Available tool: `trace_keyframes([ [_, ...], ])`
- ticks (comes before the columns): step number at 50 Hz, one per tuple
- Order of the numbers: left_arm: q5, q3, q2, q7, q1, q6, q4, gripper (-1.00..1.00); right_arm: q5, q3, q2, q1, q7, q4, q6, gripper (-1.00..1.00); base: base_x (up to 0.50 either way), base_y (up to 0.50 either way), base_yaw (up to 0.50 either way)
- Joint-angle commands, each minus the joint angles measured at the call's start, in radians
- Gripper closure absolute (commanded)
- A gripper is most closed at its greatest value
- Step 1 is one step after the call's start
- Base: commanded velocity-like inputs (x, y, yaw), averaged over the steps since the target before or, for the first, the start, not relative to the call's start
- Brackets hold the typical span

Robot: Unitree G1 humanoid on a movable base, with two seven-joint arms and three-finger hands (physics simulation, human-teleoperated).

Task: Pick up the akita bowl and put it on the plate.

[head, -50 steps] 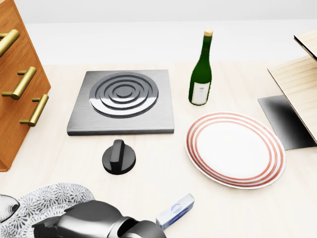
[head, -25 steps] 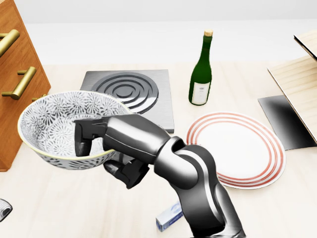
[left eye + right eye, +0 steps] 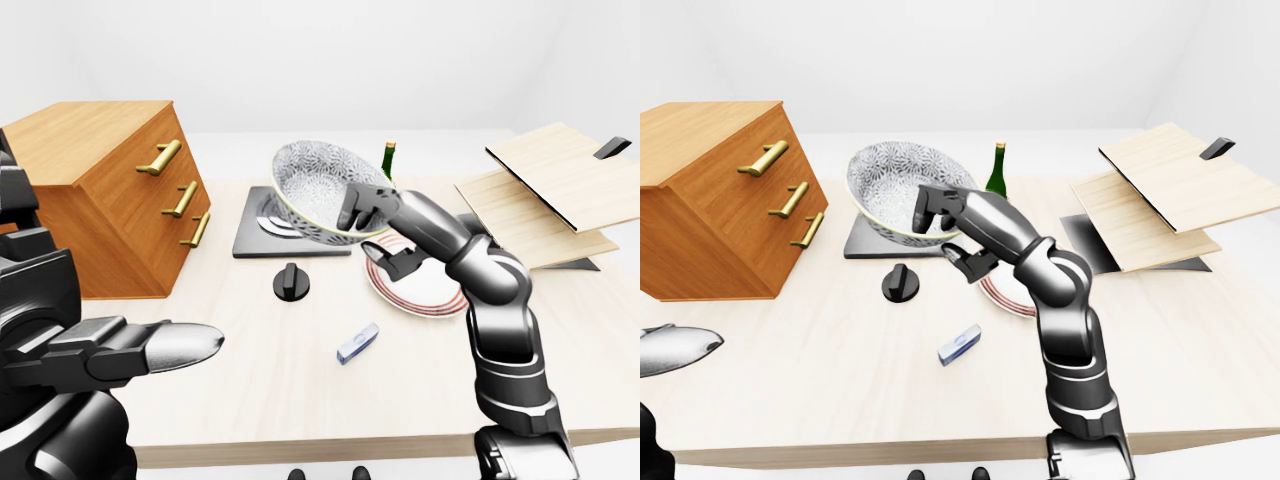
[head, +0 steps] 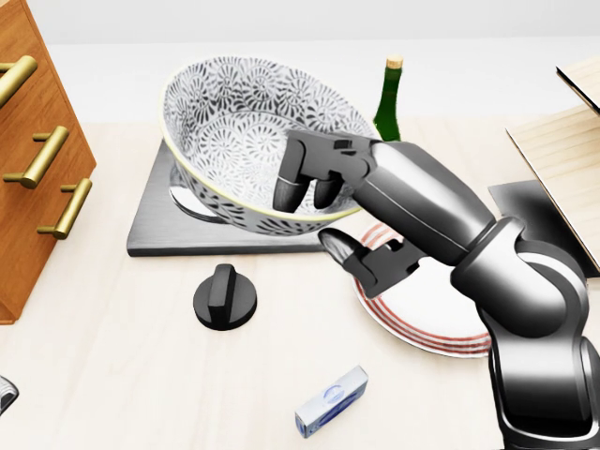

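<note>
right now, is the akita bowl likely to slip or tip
The akita bowl looks glazed and rigid: probably slippery, unlikely to flex. The right hand grips one rim side only and it tilts, so it may swing.

In the head view, the akita bowl (image 4: pixel 248 141), gripped at its rim by the right hand (image 4: pixel 361 178), hides most of the stove burner (image 4: pixel 150 225) and all but the neck of the green bottle (image 4: pixel 388 94). That hand and its forearm cover the upper and right parts of the plate (image 4: pixel 427 319). The drawer cabinet (image 4: pixel 37 159) is cut by the left edge, and the wooden rack (image 4: pixel 562 150) by the right. The print on the small box (image 4: pixel 331 401) is too small to read. In the left-eye view, the left hand (image 3: pixel 130 350) is cut off at the left edge.
</note>
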Motion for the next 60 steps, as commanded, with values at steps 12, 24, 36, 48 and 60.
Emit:
trace_keyframes([
  [12, -0.032, -0.005, 0.032, 0.032, 0.011, 0.000, 0.000, -1.00, 0.058, -0.201, -0.135, 0.284, 0.000, -0.040, 0.000, 1.00, 0.00, 0.00, 0.00],
  [24, -0.019, -0.004, 0.010, 0.013, 0.013, 0.000, 0.000, -1.00, 0.038, -0.277, -0.199, 0.301, 0.000, 0.087, 0.000, 1.00, 0.00, 0.00, 0.00],
  [36, -0.043, -0.010, 0.034, 0.040, 0.023, 0.000, 0.000, -1.00, -0.080, -0.265, -0.308, 0.161, 0.000, 0.405, 0.000, 1.00, 0.00, 0.00, 0.00],
  [48, -0.038, -0.013, 0.028, 0.036, 0.015, 0.000, 0.000, -1.00, -0.106, -0.235, -0.344, 0.068, 0.000, 0.497, 0.000, 1.00, 0.00, 0.00, 0.00],
  [60, -0.054, -0.007, 0.042, 0.048, 0.020, 0.000, 0.000, -1.00, -0.100, -0.207, -0.288, 0.092, 0.000, 0.436, 0.000, 1.00, 0.00, 0.00, 0.00],
])
